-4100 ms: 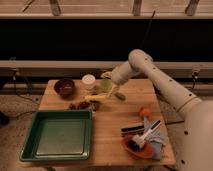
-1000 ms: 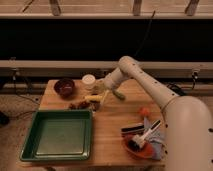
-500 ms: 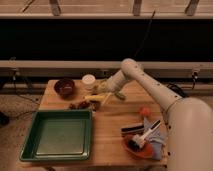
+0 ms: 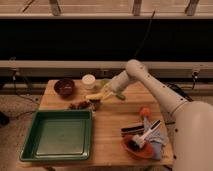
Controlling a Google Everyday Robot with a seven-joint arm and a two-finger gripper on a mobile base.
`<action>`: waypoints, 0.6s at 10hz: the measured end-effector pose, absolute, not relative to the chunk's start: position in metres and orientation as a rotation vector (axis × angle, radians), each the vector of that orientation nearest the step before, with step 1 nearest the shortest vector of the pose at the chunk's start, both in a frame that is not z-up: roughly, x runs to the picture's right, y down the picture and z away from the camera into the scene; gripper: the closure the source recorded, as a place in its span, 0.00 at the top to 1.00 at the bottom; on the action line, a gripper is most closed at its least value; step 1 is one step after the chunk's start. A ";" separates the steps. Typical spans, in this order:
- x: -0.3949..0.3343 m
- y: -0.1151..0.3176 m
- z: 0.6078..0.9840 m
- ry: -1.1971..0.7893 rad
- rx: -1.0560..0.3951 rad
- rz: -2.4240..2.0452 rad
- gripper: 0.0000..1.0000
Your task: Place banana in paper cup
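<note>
The banana [image 4: 94, 96], small and pale yellow, is up off the wooden table [image 4: 110, 130] in front of the paper cup [image 4: 89, 81]. The cup is short and white and stands upright near the table's back edge. The white arm reaches in from the right, and its gripper [image 4: 103, 95] is at the banana's right end, shut on it. The banana is above the tabletop, a short way in front of the cup.
A dark red bowl [image 4: 64, 87] stands left of the cup. A dark brown item [image 4: 79, 105] lies left of the banana and a green vegetable [image 4: 119, 95] to its right. A green tray [image 4: 60, 134] fills the front left. An orange ball [image 4: 144, 111] and an orange bowl [image 4: 139, 146] with utensils sit front right.
The gripper has come down onto the banana's right end and gone from open to shut. The banana has stayed about where it lay.
</note>
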State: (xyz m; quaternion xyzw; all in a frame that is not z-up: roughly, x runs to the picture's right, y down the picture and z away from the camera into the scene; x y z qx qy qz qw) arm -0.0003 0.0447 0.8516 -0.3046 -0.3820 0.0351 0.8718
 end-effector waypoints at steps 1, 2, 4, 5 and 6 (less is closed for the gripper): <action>0.003 0.037 0.845 -0.805 -0.619 0.077 0.00; 0.005 0.031 0.841 -0.808 -0.606 0.079 0.00; 0.013 0.008 0.839 -0.805 -0.565 0.086 0.00; 0.014 -0.005 0.841 -0.802 -0.549 0.087 0.00; 0.016 -0.021 0.847 -0.798 -0.533 0.090 0.00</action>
